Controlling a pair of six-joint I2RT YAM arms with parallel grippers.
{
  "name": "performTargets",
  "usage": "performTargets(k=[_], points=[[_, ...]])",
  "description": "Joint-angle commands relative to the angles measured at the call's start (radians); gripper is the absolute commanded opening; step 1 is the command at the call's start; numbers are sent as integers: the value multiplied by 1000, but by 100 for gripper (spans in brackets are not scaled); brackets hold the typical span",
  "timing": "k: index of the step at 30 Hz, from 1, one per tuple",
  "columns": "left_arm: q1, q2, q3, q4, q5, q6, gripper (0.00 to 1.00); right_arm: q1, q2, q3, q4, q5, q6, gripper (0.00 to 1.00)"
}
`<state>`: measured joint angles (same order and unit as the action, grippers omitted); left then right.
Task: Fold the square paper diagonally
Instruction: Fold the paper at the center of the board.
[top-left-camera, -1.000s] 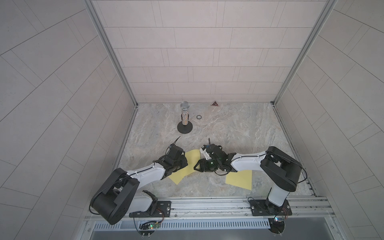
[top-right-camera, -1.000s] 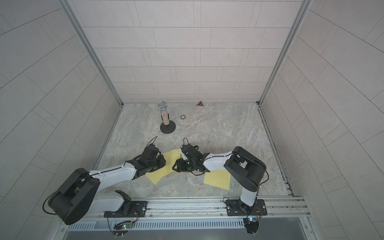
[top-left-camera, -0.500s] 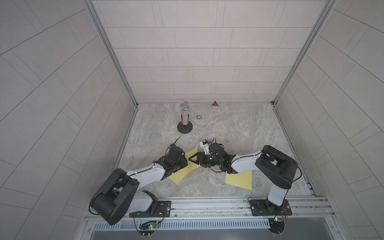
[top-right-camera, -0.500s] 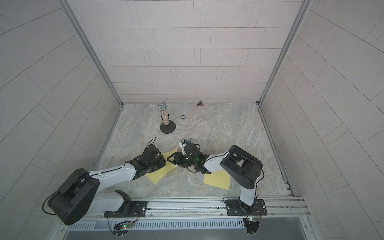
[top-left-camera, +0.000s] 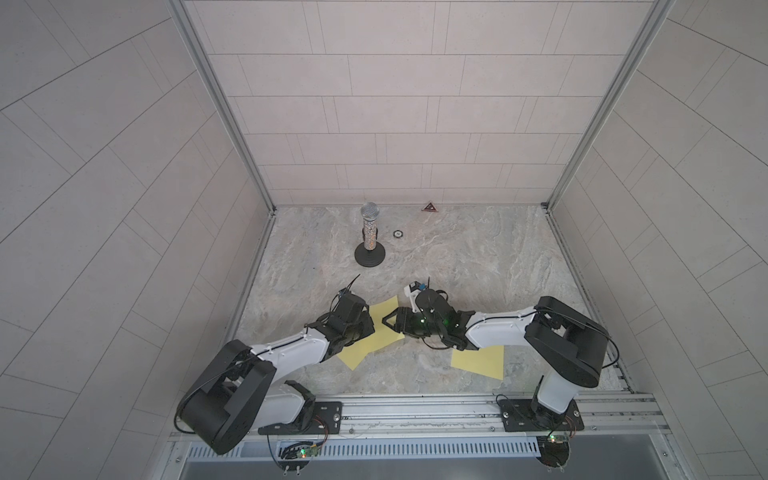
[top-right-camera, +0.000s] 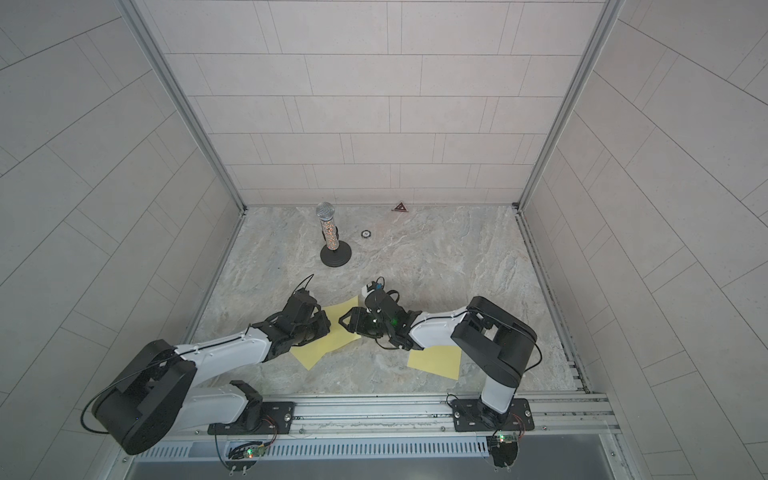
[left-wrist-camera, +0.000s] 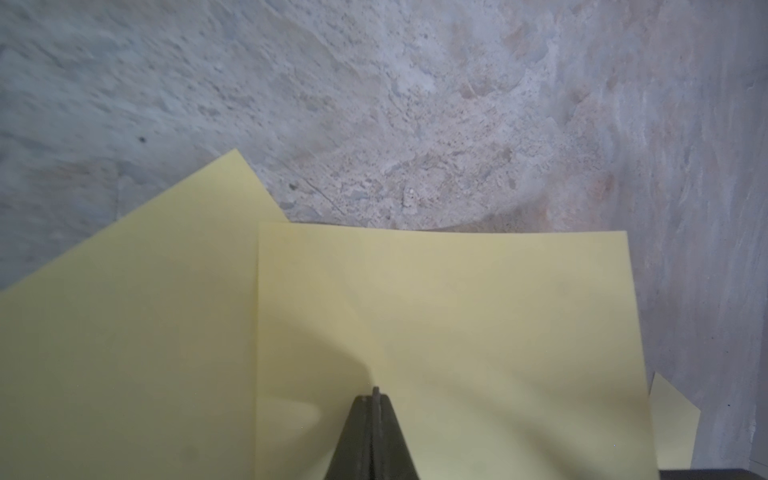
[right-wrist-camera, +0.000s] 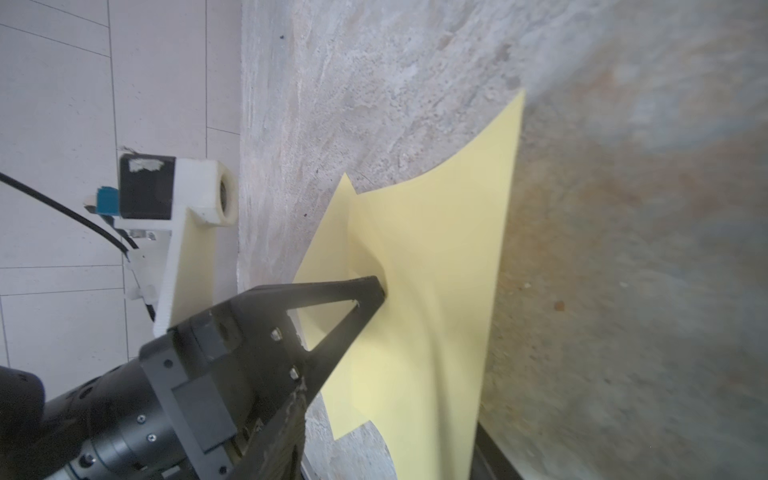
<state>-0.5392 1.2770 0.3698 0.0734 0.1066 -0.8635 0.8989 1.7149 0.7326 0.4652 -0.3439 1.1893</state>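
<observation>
Marble worktop (top-left-camera: 457, 266); fold not yet made, we judge
We find the square paper (top-left-camera: 374, 345) near the front edge, over another sheet; left gripper (left-wrist-camera: 376, 391) pins it, jaws shut; whether the right gripper (top-left-camera: 388, 325) is open we cannot tell; folding remains.

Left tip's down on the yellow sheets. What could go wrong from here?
1. The shut left gripper pins the upper sheet over the lower sheet; a drag may shift both.
2. The upper sheet bows around that tip in the right wrist view: a stray crease could form.
3. Whether the right gripper holds an edge is unclear; it might slip.
</observation>
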Motion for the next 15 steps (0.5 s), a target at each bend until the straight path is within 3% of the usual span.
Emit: performTargets(k=[1,10,15], points=[[-1,4,-50,-159,-31,25,7,12,14,-43,-42,24,15,55],[-2,20,-44,-169,-49,33,7,76,-4,-91,2,114,90,54],[-1,27,-47,-176,-64,29,6,95,32,-156,148,121,205,52]])
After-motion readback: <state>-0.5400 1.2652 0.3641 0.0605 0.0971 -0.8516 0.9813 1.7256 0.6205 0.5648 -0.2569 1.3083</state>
